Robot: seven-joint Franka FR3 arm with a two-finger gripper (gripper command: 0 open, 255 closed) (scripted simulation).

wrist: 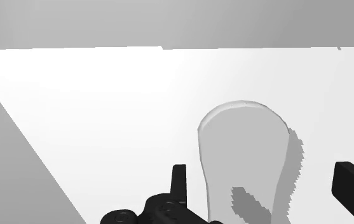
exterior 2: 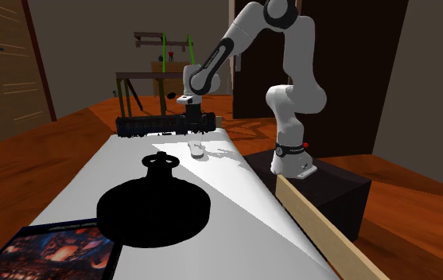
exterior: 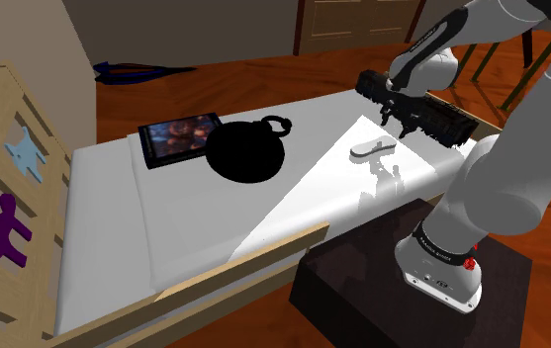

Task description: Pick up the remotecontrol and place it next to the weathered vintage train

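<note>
Hand (exterior: 397,124) hangs open over the right part of the white bed (exterior: 164,217) in the shoulder view, its two black fingers (wrist: 178,181) standing apart and touching nothing. Directly beneath it lies the remotecontrol (exterior: 372,148), a pale grey, rounded oblong flat on the sheet in the sunlit patch.

In the wrist view the remotecontrol (wrist: 245,159) sits in the gap between the fingers, a little nearer the one on the frame's left. Its long axis runs straight up the frame, away from the hand (wrist: 261,178). So the fingers bracket its narrow width, which I judge to be the right alignment for a pinch. What separates them is height: the second exterior view shows the hand (exterior 2: 193,127) clear of the remotecontrol (exterior 2: 197,149), with its shadow beside it. The coming move looks like a plain descent with little sideways correction (perhaps a slight shift to centre it).

The train (exterior: 441,119), a long dark model, stands just beyond, to the upper right of the remotecontrol in the shoulder view and near the bed's far edge, so the carry should be short.
</note>
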